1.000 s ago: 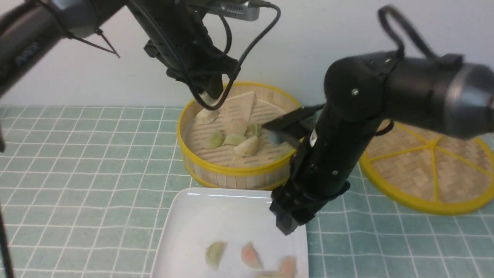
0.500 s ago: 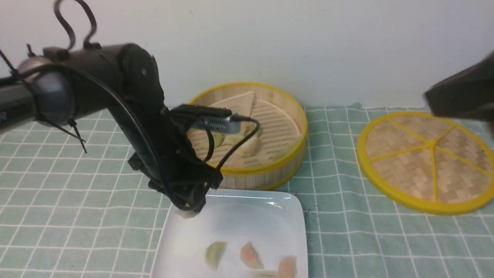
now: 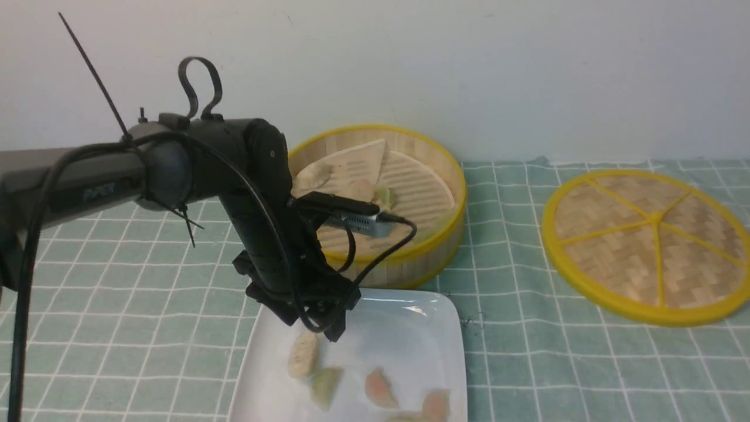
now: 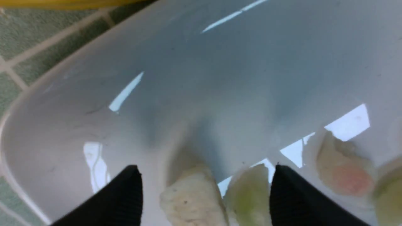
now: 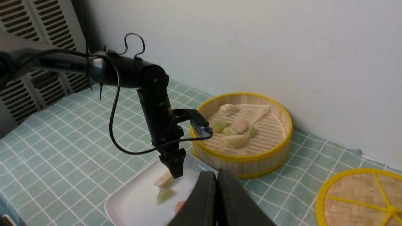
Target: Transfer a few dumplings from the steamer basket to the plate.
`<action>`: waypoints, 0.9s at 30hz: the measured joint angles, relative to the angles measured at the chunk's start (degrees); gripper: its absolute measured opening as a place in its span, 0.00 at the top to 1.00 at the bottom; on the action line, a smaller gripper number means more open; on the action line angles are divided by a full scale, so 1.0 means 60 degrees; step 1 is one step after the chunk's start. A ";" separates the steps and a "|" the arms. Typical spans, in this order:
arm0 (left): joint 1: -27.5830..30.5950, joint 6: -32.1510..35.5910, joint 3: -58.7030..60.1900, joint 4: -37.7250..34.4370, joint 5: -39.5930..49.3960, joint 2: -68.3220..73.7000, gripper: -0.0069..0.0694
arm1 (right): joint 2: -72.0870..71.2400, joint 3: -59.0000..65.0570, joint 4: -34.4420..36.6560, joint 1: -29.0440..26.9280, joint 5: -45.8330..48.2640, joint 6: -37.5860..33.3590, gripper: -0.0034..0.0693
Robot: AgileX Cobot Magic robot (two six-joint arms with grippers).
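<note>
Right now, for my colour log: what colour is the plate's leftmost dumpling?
Pale cream dumpling; the front view shows it best.

One steamer basket (image 3: 422, 261) is counted at the upper centre of the front view, one plate (image 3: 422, 334) at lower centre and one woven lid (image 3: 644, 246) at the right. Six dumplings (image 5: 235, 140) are counted inside the basket in the right wrist view. At least four more are counted on the plate; a possible fifth is cut off by the lower edge. Two claws are counted: the left claw (image 3: 310, 327) and the right claw (image 5: 216, 173).

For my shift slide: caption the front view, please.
Left hand open above a cream dumpling on the plate, steamer basket behind.
</note>
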 joint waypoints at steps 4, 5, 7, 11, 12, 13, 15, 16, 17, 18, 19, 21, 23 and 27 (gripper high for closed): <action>0.0000 -0.0170 -0.0335 0.0032 0.0654 -0.1010 0.67 | -0.1156 0.1426 0.0000 0.0000 -0.1506 0.0373 0.97; 0.0000 -0.0170 -0.0344 0.0032 0.0716 -0.1449 0.76 | -0.1447 0.1865 0.0000 0.0000 -0.2056 0.0497 0.97; 0.0000 -0.0161 -0.0344 0.0012 0.0745 -0.2366 0.86 | -0.1939 0.2798 -0.0045 0.0000 -0.3109 0.0695 0.97; 0.0000 -0.0105 -0.0067 -0.0229 0.0582 -0.4797 0.92 | -0.2875 0.4487 -0.0348 0.0000 -0.5560 0.0855 0.97; 0.0000 -0.0096 0.0324 -0.0331 0.0338 -0.5905 0.92 | -0.3140 0.4940 -0.0455 0.0000 -0.6307 0.0878 0.97; 0.0000 -0.0096 0.0519 -0.0371 0.0156 -0.6339 0.92 | -0.3274 0.5112 -0.0489 0.0000 -0.6690 0.0876 0.97; 0.0000 -0.0096 0.1230 -0.0436 -0.0328 -0.7687 0.92 | -0.3508 0.5567 -0.0515 0.0000 -0.7418 0.0876 0.97; 0.0000 -0.0096 0.1706 -0.0446 -0.0639 -0.8477 0.92 | -0.3602 0.5728 -0.0539 0.0000 -0.7741 0.0876 0.97; 0.0000 -0.0096 0.1806 -0.0448 -0.0711 -0.8641 0.92 | -0.3617 0.5728 -0.0539 0.0000 -0.7798 0.0876 0.97; 0.0000 -0.0094 0.2563 -0.0447 -0.1250 -0.9800 0.92 | -0.3678 0.5893 -0.0539 0.0000 -0.8096 0.0876 0.97; 0.0000 -0.0085 0.3154 -0.0455 -0.1606 -1.0650 0.92 | -0.3689 0.5931 -0.0539 0.0000 -0.8188 0.0876 0.97; 0.0000 -0.0076 0.4377 -0.0467 -0.2615 -1.2351 0.92 | -0.3689 0.5986 -0.0539 0.0000 -0.8336 0.0876 0.97; 0.0000 -0.0123 0.5361 -0.0475 -0.3548 -1.3805 0.92 | -0.3689 0.5986 -0.0539 0.0000 -0.8376 0.0876 0.97; 0.0000 -0.0657 0.6684 -0.0324 -0.3977 -1.5968 0.92 | -0.3689 0.5986 -0.0539 0.0000 -0.8397 0.0876 0.97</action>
